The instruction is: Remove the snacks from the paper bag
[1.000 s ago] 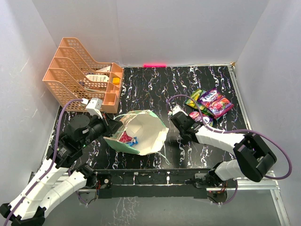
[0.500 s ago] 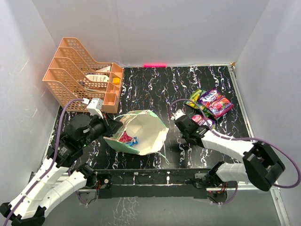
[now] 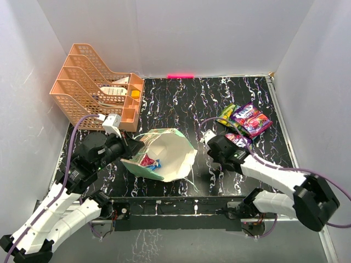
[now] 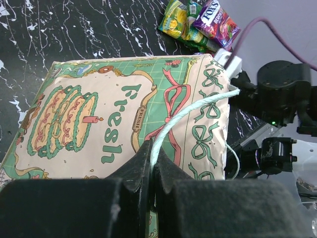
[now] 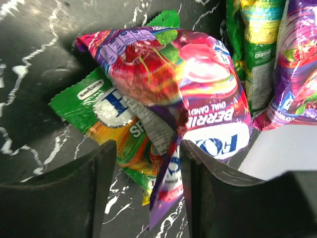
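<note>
The paper bag (image 3: 171, 149) lies on its side in the middle of the table, mouth towards the camera, with two small snacks (image 3: 148, 161) inside. My left gripper (image 4: 152, 158) is shut on the bag's white string handle (image 4: 193, 111), above the "Fresh" face (image 4: 99, 124). My right gripper (image 5: 148, 148) stands open over a purple berry packet (image 5: 198, 99) lying on a green packet (image 5: 104, 106). The purple packet's lower edge hangs loose between the fingers. More snacks (image 3: 249, 118) lie just beyond.
A peach mesh tray rack (image 3: 93, 93) stands at the back left, white cards in it. White walls close in the table on three sides. The right arm's base and cable (image 3: 307, 192) fill the front right corner.
My right gripper has opened and let go of the purple packet, which now rests on the green one. The right arm drew slightly right. The left gripper kept still.
</note>
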You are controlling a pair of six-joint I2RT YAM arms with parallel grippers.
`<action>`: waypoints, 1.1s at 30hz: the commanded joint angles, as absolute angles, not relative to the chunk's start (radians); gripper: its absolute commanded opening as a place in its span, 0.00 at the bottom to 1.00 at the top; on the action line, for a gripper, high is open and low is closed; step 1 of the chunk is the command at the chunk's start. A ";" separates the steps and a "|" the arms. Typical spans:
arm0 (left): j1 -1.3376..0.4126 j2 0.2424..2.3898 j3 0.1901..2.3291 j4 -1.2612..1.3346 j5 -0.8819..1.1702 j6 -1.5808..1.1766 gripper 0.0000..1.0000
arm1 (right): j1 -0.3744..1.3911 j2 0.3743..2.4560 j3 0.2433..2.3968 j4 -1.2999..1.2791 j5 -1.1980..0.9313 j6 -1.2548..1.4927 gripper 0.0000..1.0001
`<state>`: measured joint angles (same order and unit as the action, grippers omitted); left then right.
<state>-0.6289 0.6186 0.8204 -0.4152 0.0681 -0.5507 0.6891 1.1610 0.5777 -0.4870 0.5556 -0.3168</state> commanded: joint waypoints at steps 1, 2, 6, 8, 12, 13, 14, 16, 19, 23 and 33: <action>-0.630 0.620 0.809 -0.369 0.120 -0.545 0.00 | 0.692 1.009 0.657 -0.517 0.390 -0.326 0.58; -0.630 0.626 0.807 -0.354 0.133 -0.542 0.00 | 0.692 0.976 0.665 -0.508 0.361 -0.330 0.59; -0.630 0.648 0.786 -0.293 0.203 -0.540 0.00 | 0.691 0.811 0.684 -0.435 0.251 -0.361 0.61; -0.630 0.657 0.772 -0.261 0.244 -0.539 0.00 | 0.691 0.743 0.694 -0.375 0.166 -0.365 0.62; -0.630 0.682 0.757 -0.211 0.349 -0.519 0.00 | 0.691 0.698 0.723 -0.300 -0.165 -0.367 0.56; -0.630 0.688 0.753 -0.203 0.375 -0.509 0.00 | 0.693 0.696 0.722 -0.273 -0.256 -0.365 0.53; -0.630 0.692 0.747 -0.198 0.399 -0.500 0.00 | 0.694 0.692 0.714 -0.236 -0.329 -0.363 0.50; -0.630 0.699 0.736 -0.195 0.432 -0.486 0.00 | 0.698 0.675 0.685 -0.138 -0.455 -0.352 0.42; -0.630 0.703 0.721 -0.200 0.474 -0.468 0.00 | 0.711 0.637 0.622 -0.002 -0.596 -0.335 0.32; -0.630 0.686 0.710 -0.200 0.470 -0.464 0.00 | 0.752 0.625 0.559 0.060 -0.705 -0.354 0.19; -0.630 0.711 0.747 -0.168 0.416 -0.493 0.00 | 1.156 0.806 0.509 0.194 -0.301 -0.401 0.16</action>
